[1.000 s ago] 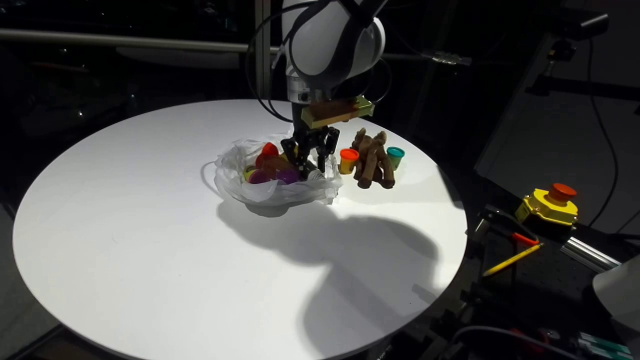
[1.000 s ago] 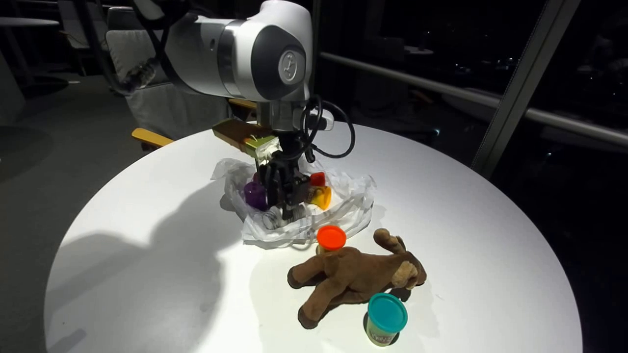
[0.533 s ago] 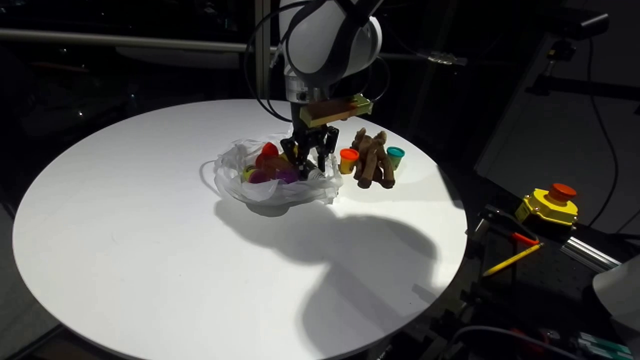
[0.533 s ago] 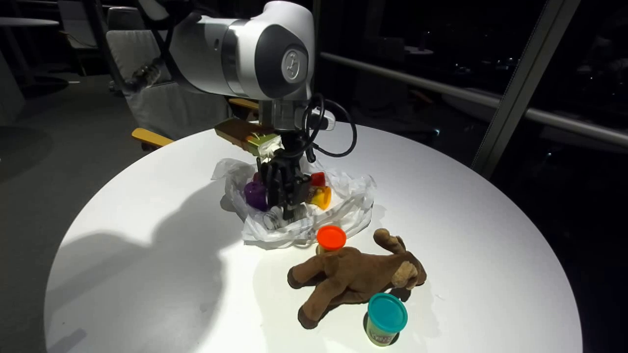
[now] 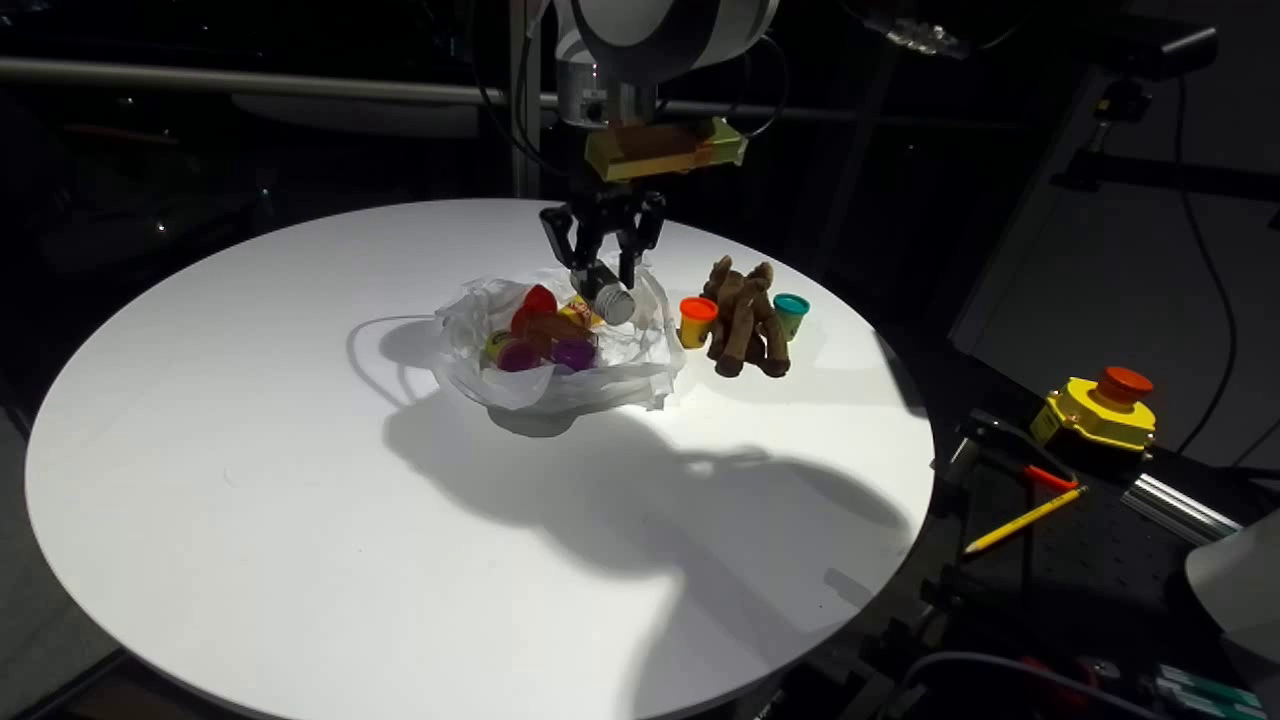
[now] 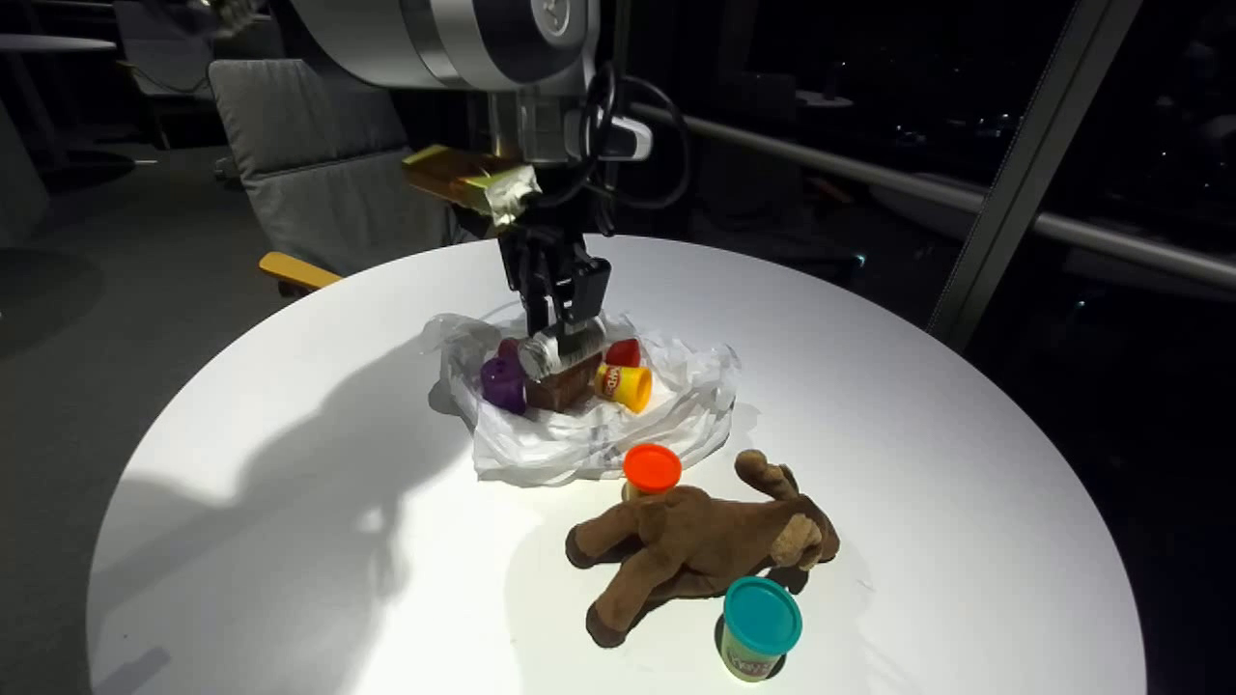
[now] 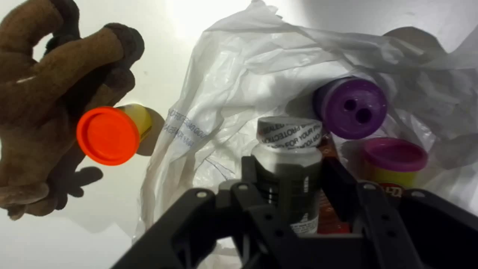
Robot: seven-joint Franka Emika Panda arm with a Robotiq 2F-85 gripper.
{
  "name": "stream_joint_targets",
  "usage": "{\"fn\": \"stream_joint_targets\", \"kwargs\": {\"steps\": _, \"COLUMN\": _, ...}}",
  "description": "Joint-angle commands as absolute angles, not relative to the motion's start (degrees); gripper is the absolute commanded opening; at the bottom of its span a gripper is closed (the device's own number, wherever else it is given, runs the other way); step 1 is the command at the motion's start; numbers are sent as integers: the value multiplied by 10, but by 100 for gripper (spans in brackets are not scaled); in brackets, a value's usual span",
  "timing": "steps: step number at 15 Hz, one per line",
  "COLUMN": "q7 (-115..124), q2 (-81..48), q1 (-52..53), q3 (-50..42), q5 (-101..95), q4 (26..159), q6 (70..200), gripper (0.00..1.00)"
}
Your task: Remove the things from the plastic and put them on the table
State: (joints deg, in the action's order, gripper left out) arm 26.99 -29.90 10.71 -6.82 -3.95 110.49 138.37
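My gripper (image 5: 606,276) is shut on a dark bottle (image 7: 287,194) with a white printed cap seal. It holds the bottle tilted above the white plastic bag (image 6: 676,425); the bottle also shows in both exterior views (image 5: 613,305) (image 6: 543,356). In the bag are a purple container (image 7: 356,108), a pink-lidded tub (image 7: 396,155), a yellow tub (image 6: 628,385), a brown box (image 6: 563,389) and a red item (image 5: 541,299). In the wrist view the box is partly hidden behind the bottle and finger.
On the round white table (image 5: 250,500), beside the bag, are an orange-lidded tub (image 6: 653,469), a brown plush animal (image 6: 710,536) and a teal-lidded tub (image 6: 762,618). A yellow box with a red button (image 5: 1100,410) stands off the table.
My gripper has risen and lifted the bottle up from inside the bag. The brown box and yellow tub now show more fully. The other objects have stayed in place.
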Motion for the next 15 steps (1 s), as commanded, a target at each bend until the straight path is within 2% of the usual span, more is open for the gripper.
{"fn": "stream_joint_targets", "kwargs": {"steps": 1, "q7": 267, "q2": -231, "q1": 127, "q3": -43, "q5": -50, "q4": 1162, "q6": 1354, "gripper": 23}}
{"fn": "stream_joint_targets", "kwargs": {"steps": 8, "q7": 223, "q2": -280, "q1": 171, "q3": 43, "q5": -61, "q4": 1197, "q6": 1331, "gripper": 23}}
{"fn": "stream_joint_targets", "kwargs": {"steps": 15, "q7": 243, "q2": -335, "q1": 227, "q3": 28, "q5": -139, "q4": 1185, "q6": 1354, "gripper": 23}}
